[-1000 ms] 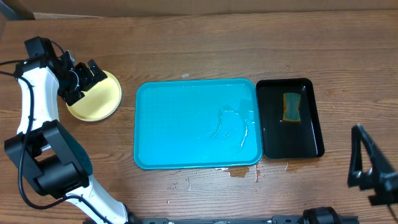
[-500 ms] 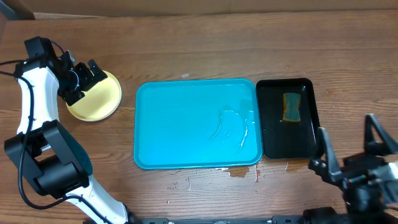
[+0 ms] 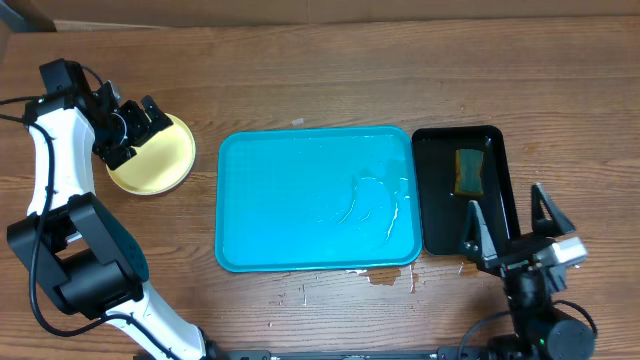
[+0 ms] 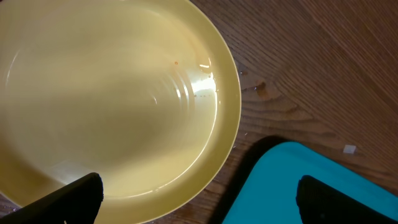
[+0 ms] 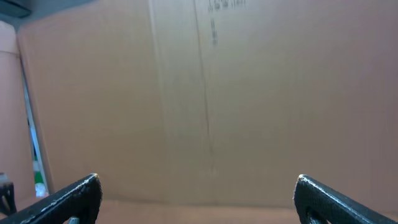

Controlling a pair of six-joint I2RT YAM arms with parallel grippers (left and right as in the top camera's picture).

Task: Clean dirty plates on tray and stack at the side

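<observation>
Sitting mid wooden table (image 3: 320,70), turquoise tray (image 3: 290,210) has wet streaks; black tray (image 3: 445,220) sits just beside its right edge. Pale yellow plate (image 3: 160,168) lies left of the tray, left gripper (image 3: 135,125) over it, fingers spread. Right gripper (image 3: 508,212) is at the black tray's front, fingers spread. Sponge (image 3: 468,172) lies in the black tray.

A plate (image 3: 157,166) lies left of the tray (image 3: 290,200), a narrower tray (image 3: 440,215) (sponge (image 3: 468,172) inside) just right of it

Pale yellow round plate (image 4: 124,93): smooth, glossy surface. Turquoise rectangular plastic tray (image 3: 290,200): glossy, wet-streaked. Narrow black plastic tray (image 3: 435,190): shiny. Brown wooden table (image 3: 300,70): matt, grained, lightly scuffed.
</observation>
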